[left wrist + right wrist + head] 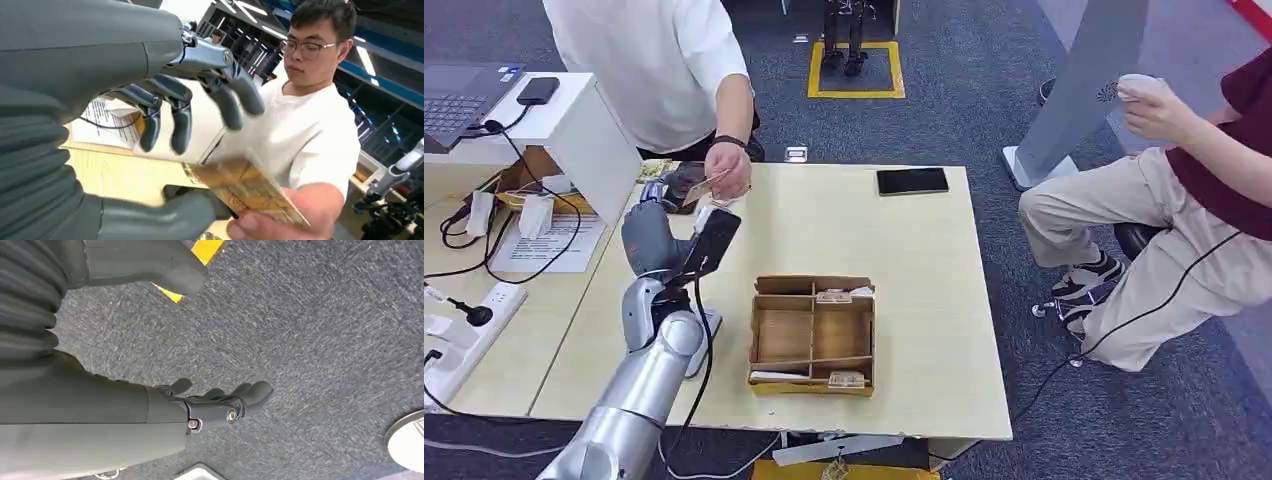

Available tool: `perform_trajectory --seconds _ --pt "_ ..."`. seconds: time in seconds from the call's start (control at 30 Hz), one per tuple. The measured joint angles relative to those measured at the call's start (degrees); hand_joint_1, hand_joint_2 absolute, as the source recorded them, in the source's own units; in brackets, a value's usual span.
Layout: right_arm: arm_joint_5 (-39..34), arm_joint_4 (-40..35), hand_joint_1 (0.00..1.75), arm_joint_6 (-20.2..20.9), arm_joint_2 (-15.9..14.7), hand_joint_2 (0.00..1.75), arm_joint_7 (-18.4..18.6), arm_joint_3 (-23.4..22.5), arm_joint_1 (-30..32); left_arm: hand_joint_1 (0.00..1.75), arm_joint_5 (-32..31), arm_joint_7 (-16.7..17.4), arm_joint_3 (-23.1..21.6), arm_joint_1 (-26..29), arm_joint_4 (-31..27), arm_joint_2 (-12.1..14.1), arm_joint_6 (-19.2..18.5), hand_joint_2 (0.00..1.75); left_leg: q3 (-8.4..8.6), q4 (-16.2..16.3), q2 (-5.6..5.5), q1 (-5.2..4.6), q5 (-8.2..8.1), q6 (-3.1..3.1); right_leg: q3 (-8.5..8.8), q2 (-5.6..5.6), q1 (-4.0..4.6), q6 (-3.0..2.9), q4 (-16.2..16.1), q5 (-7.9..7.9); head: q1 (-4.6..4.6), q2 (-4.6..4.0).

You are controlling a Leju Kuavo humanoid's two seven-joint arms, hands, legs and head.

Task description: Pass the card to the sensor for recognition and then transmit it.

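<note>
My left hand [654, 225] is raised over the table's far left corner, up against the hand [729, 172] of a person in a white shirt. That person pinches the tan card [702, 186] by its edge. In the left wrist view the card [245, 190] lies, blurred, between my thumb and my spread fingers [180, 125], and the person's fingers [260, 225] hold it; my fingers stand apart from it. My right hand [220, 405] hangs over grey carpet with nothing in it.
A wooden compartment box [864, 330] with a few cards stands mid-table. A black phone [912, 181] lies at the far edge. A white stand [589, 140] with a laptop, cables and a power strip [464, 330] crowd the left. A person [1184, 200] sits at the right.
</note>
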Motion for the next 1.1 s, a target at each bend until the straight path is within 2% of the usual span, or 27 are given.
perform_trajectory --seconds 0.13,0.23,0.33,0.63,0.7,0.83,1.1 --pt "-0.98 -0.04 0.0 -0.22 0.02 1.75 0.26 0.31 0.18 0.0 4.95 -2.67 -0.42 1.39 -2.17 -0.37 0.98 1.75 0.0 0.0 0.0 0.0 0.0 0.0 0.01 0.0 0.0 0.0 0.0 0.0 -0.02 0.0" --pt "-1.99 -0.42 0.0 -0.39 0.11 1.75 0.63 0.31 0.43 0.0 11.3 -6.06 -0.94 3.92 -5.86 -0.5 0.48 1.75 0.0 0.0 0.01 0.0 0.0 0.0 0.01 0.0 0.0 0.0 0.0 -0.01 -0.02 0.0" --pt "-2.73 -1.07 0.0 -0.77 0.37 1.75 0.7 0.31 0.74 0.0 14.25 -9.14 -1.95 7.11 -10.26 -0.5 0.5 1.75 -0.02 0.0 0.0 0.0 -0.03 0.01 -0.01 0.0 0.0 0.0 0.0 -0.03 0.0 0.0" --pt "-2.91 -2.01 0.0 -1.01 0.72 1.75 0.83 0.31 1.02 0.0 15.1 -9.86 -3.34 10.55 -16.19 -0.24 0.5 1.75 -0.02 -0.01 0.0 0.0 -0.01 0.02 0.0 -0.03 0.0 0.01 0.0 -0.02 -0.02 0.0" --pt "-3.21 -2.18 0.0 -1.14 0.79 1.75 0.85 0.31 1.02 0.0 16.29 -10.92 -3.54 10.99 -16.89 -0.22 0.59 1.75 -0.02 -0.01 0.0 0.0 -0.01 0.01 0.01 -0.03 0.0 0.01 0.0 -0.01 0.0 0.0" --pt "-3.82 -3.02 0.0 -1.31 1.2 1.75 0.85 0.15 1.16 0.0 20.66 -15.7 -4.2 14.06 -20.83 0.22 0.96 1.75 -0.02 -0.01 0.01 0.0 -0.04 -0.01 0.01 0.01 0.0 0.0 0.0 -0.02 -0.02 0.0" --pt "-2.18 -5.25 0.0 -1.31 1.84 1.75 0.42 -2.78 1.33 0.0 27.08 -27.5 -8.24 24.76 -32.66 2.82 0.45 1.75 -0.05 -0.02 0.01 0.0 -0.12 0.03 -0.02 -0.03 0.0 0.0 0.0 -0.15 0.0 -0.02"
